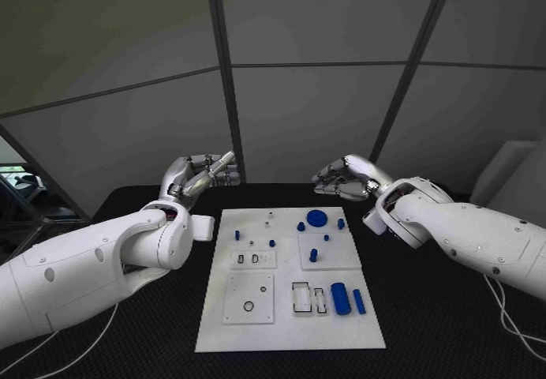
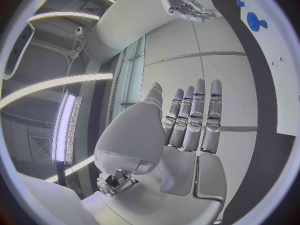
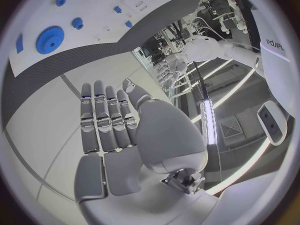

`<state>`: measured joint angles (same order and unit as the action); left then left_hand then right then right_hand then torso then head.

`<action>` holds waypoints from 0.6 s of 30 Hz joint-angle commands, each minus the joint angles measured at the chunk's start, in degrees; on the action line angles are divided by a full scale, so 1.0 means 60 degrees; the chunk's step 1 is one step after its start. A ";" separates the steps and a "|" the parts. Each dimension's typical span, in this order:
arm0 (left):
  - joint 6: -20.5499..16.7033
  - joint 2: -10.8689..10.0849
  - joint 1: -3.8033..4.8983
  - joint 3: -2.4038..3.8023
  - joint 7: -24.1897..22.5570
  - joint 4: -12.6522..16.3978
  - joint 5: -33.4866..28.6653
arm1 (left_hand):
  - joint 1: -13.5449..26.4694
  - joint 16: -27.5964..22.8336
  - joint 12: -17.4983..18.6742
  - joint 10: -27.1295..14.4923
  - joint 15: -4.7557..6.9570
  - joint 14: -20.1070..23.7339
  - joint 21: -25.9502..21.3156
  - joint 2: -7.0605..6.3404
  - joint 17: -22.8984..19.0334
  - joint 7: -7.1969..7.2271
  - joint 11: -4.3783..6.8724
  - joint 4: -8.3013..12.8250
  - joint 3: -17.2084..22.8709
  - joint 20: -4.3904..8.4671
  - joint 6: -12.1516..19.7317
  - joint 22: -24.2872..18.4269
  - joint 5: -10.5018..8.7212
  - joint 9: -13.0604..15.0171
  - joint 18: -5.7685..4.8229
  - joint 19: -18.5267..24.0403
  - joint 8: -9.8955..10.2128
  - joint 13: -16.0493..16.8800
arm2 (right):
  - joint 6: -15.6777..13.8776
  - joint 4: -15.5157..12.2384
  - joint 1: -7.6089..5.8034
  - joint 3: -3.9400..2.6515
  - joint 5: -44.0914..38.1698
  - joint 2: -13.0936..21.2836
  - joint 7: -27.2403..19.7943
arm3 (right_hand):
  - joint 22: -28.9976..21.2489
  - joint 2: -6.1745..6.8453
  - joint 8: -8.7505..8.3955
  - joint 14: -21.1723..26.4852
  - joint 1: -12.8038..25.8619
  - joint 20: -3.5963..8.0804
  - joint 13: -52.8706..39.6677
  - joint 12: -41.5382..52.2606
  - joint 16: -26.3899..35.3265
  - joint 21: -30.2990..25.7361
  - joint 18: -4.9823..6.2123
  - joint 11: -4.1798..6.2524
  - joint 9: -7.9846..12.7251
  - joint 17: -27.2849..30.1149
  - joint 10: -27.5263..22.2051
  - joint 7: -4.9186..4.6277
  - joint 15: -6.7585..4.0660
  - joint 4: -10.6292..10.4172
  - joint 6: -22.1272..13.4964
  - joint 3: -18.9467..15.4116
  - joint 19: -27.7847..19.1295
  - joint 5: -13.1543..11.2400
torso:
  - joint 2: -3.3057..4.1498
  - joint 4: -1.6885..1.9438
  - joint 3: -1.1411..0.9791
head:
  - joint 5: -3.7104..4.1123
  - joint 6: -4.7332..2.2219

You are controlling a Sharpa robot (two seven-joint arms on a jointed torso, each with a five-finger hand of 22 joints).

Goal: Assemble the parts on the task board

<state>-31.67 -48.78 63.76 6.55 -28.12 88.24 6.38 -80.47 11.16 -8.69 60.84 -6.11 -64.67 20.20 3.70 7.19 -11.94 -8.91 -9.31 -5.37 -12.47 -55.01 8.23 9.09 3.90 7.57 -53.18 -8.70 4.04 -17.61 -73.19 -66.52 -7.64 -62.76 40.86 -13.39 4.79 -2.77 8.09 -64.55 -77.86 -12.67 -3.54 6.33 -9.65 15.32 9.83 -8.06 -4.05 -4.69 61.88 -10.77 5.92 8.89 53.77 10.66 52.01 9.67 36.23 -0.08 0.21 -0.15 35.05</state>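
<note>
The white task board (image 1: pixel 290 332) lies in the middle of the black table. On its far half sit a blue gear (image 1: pixel 316 215) and several small blue pegs (image 1: pixel 314 255); two blue cylinders (image 1: pixel 340 298) lie near its right edge. My left hand (image 1: pixel 203 175) is raised over the table beyond the board's far left corner, and my right hand (image 1: pixel 345 180) is raised beyond its far right corner. Each wrist view shows its own hand, left (image 2: pixel 187 120) and right (image 3: pixel 109 120), with straight fingers that hold nothing. The gear (image 2: pixel 252 21) (image 3: pixel 49 39) and the board (image 2: pixel 278 85) (image 3: pixel 87 15) show there too.
Grey wall panels stand close behind the table's far edge. Several empty white-framed slots (image 1: pixel 248 298) sit in the board's near half. Black table surface (image 1: pixel 432 316) runs on both sides of the board. A cable (image 1: pixel 506 316) trails from my right arm.
</note>
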 commanded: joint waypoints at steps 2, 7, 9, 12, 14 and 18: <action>0.0285 -0.0225 0.0017 0.0010 0.0256 0.0446 0.0273 | -0.0043 -0.0090 0.0143 0.0232 0.0062 -0.0267 0.0015 -0.0084 0.0125 0.0018 0.0050 0.0050 -0.0019 0.0047 -0.0155 -0.0042 -0.0001 -0.0015 0.0506 -0.0234 0.0129 -0.0002 | 0.0831 -0.0029 -0.0129 -0.0002 -0.2642 -0.0078 0.1206 | 0.0384 0.0547 -0.0171 -0.2212 0.0115 0.0802 -0.0029 -0.0308 -0.0753 0.1040 0.0142 0.0320 0.0016 -0.0519 0.0833 0.0222 -0.0649 0.0136 0.0625 0.0332 0.1876 0.0230 | 0.0381 0.0034 0.0047 | 0.0060 -0.0105; 0.0352 -0.0450 0.0012 0.0010 0.0332 0.0896 0.0278 | -0.0027 -0.0124 0.0187 0.0261 0.0066 -0.0305 0.0007 -0.0104 0.0155 0.0022 0.0057 0.0053 -0.0034 0.0057 -0.0170 -0.0054 -0.0003 -0.0019 0.0502 -0.0272 0.0166 -0.0006 | 0.1000 -0.0146 -0.0211 -0.0004 -0.3918 -0.0158 0.1948 | 0.0837 0.0779 -0.0339 -0.3489 0.0266 0.1202 -0.0026 -0.0460 -0.1668 0.1963 0.0111 0.0431 0.0034 -0.1135 0.0812 0.0288 -0.0898 0.0074 0.0717 0.0264 0.2853 0.0300 | 0.0606 0.0058 0.0080 | 0.0048 -0.0338; 0.0397 -0.0504 0.0009 0.0010 0.0344 0.1016 0.0279 | -0.0013 -0.0174 0.0232 0.0256 0.0057 -0.0287 -0.0010 -0.0112 0.0167 0.0015 0.0048 0.0054 -0.0042 0.0057 -0.0167 -0.0069 -0.0003 -0.0022 0.0497 -0.0279 0.0201 -0.0012 | 0.1104 -0.0189 -0.0225 -0.0004 -0.4296 -0.0196 0.2199 | 0.1024 0.0861 -0.0431 -0.3661 0.0357 0.1291 -0.0031 -0.0459 -0.2263 0.2317 0.0106 0.0450 0.0034 -0.1523 0.0755 0.0311 -0.0944 0.0006 0.0739 0.0256 0.3099 0.0296 | 0.0693 0.0066 0.0088 | 0.0033 -0.0358; 0.0472 -0.0550 0.0006 0.0010 0.0347 0.1141 0.0280 | 0.0003 -0.0277 0.0318 0.0246 0.0037 -0.0245 -0.0039 -0.0113 0.0190 0.0002 0.0031 0.0061 -0.0049 0.0052 -0.0162 -0.0095 0.0000 -0.0026 0.0492 -0.0299 0.0267 -0.0020 | 0.1234 -0.0232 -0.0238 -0.0005 -0.4775 -0.0264 0.2502 | 0.1341 0.0910 -0.0579 -0.3633 0.0412 0.1344 -0.0044 -0.0448 -0.3564 0.2875 0.0085 0.0471 0.0028 -0.2334 0.0654 0.0347 -0.0979 -0.0105 0.0794 0.0361 0.3308 0.0368 | 0.0798 0.0079 0.0106 | 0.0036 -0.0363; 0.0517 -0.0557 0.0004 0.0010 0.0345 0.1193 0.0280 | 0.0007 -0.0317 0.0351 0.0239 0.0029 -0.0224 -0.0046 -0.0110 0.0198 -0.0004 0.0024 0.0064 -0.0049 0.0050 -0.0159 -0.0102 -0.0001 -0.0027 0.0491 -0.0312 0.0292 -0.0023 | 0.1300 -0.0258 -0.0242 -0.0005 -0.5019 -0.0299 0.2654 | 0.1528 0.0979 -0.0650 -0.3649 0.0452 0.1353 -0.0044 -0.0453 -0.4210 0.3192 0.0084 0.0496 0.0027 -0.2753 0.0600 0.0343 -0.0979 -0.0169 0.0818 0.0426 0.3373 0.0388 | 0.0856 0.0093 0.0116 | 0.0067 -0.0352; 0.0579 -0.0553 0.0000 0.0010 0.0341 0.1270 0.0280 | 0.0015 -0.0361 0.0387 0.0231 0.0021 -0.0206 -0.0051 -0.0105 0.0207 -0.0013 0.0014 0.0066 -0.0049 0.0046 -0.0155 -0.0110 -0.0001 -0.0027 0.0490 -0.0331 0.0320 -0.0025 | 0.1396 -0.0300 -0.0249 -0.0005 -0.5316 -0.0352 0.2838 | 0.1831 0.1084 -0.0718 -0.3603 0.0478 0.1351 -0.0050 -0.0444 -0.5573 0.3683 0.0090 0.0475 0.0030 -0.3969 0.0500 0.0362 -0.0980 -0.0272 0.0787 0.0548 0.3357 0.0383 | 0.0950 0.0108 0.0123 | 0.0106 -0.0347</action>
<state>-29.68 -52.11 63.69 6.56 -26.13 95.62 7.47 -80.47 9.31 -6.59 61.99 -5.82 -66.16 20.20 3.70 8.35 -11.86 -8.50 -9.15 -5.53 -12.19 -55.70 7.64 9.08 3.79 7.55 -54.88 -7.06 3.95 -11.11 -74.81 -67.84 -7.61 -89.78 38.82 0.57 15.63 3.32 3.97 -83.76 -74.95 -4.40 -3.79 3.85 -42.28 37.17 9.82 -5.22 -3.89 -27.73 65.28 -8.50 0.00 7.29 58.42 13.87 71.91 11.62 41.25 0.46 0.86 0.36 32.98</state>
